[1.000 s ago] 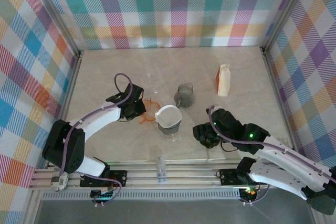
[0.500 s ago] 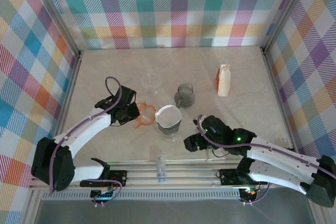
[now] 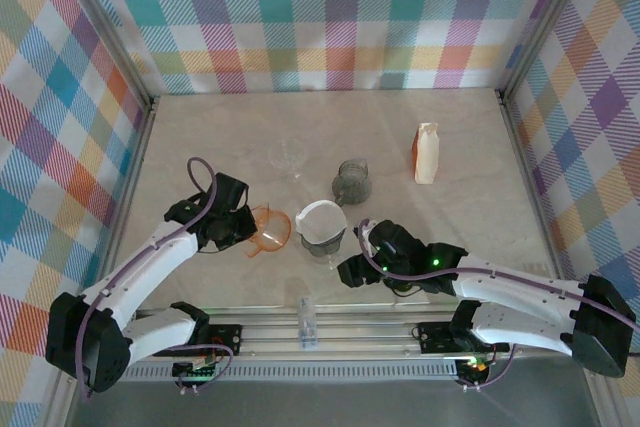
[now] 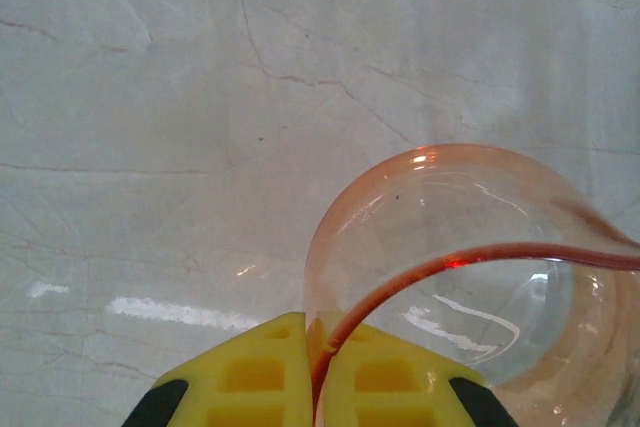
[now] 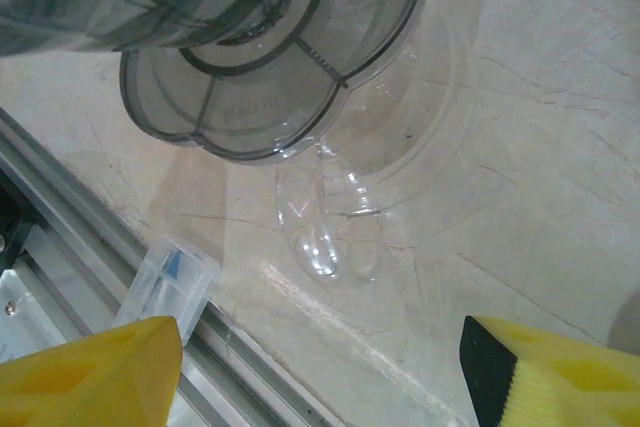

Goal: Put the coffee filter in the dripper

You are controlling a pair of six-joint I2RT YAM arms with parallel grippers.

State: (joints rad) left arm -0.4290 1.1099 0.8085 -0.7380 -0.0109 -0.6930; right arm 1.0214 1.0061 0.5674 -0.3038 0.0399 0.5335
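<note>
Found left pincer (image 3: 246,231) closed narrow on the near rim of the orange dripper (image 3: 272,229). Confirmed from the left wrist view: yellow pads (image 4: 250,372) pressed together at the pincer (image 4: 313,352), with the thin rim of the orange dripper (image 4: 470,292) nipped between them. Noted dripper body reaching ahead and to the right of that pincer, tilted. Cannot tell whether its base touches the worktop (image 3: 460,217).

Located white coffee filter (image 3: 320,218) to the right of the left pincer, just past the dripper and apart from it. Found it seated upright in the mouth of a smoky clear vessel (image 3: 326,244). Placed the same filter near the right pincer (image 3: 352,269), ahead and slightly to its left.

Recorded right pincer (image 5: 320,387) standing wide, with yellow pads (image 5: 90,372) at opposite lower corners of the right wrist view, well apart and touching none of the items. Seen directly ahead of it: underside of the smoky clear vessel (image 5: 230,97), with a clear handle (image 5: 325,237) pointing back toward the pincer. Noted small clear plastic box (image 5: 170,282) lying on the metal rail (image 5: 60,247), to the left of that pincer.

Logged farther ahead of both pincers: clear glass (image 3: 288,157), grey cup (image 3: 352,181) and orange-and-white carton (image 3: 427,152), all upright on the worktop.
</note>
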